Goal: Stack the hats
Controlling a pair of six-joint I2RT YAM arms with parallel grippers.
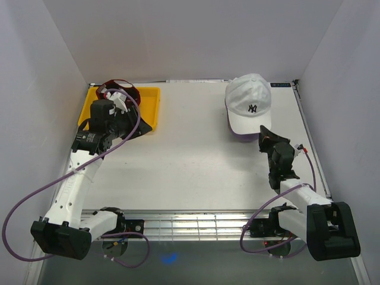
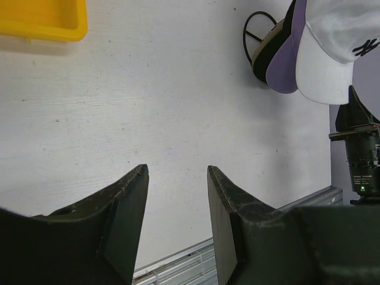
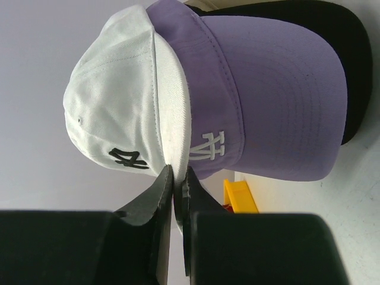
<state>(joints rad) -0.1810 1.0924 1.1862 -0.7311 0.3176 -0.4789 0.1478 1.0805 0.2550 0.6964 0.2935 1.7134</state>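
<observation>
While R fingers (image 3: pixel 155 206) pinch white cap (image 3: pixel 113 107) atop lavender cap (image 3: pixel 273 101), L fingers (image 2: pixel 124 219) gape empty. Dark red cap (image 1: pixel 122 89) unstacked.

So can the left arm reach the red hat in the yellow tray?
Probably yes. The left fingers are open and empty beside the yellow tray, and nothing covers the red hat, though they point away from it now.

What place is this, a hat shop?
Probably a robot test booth: white walls box in a table, a left arm and right arm are bolted at its edge, and the right pincer grips a white cap.
</observation>
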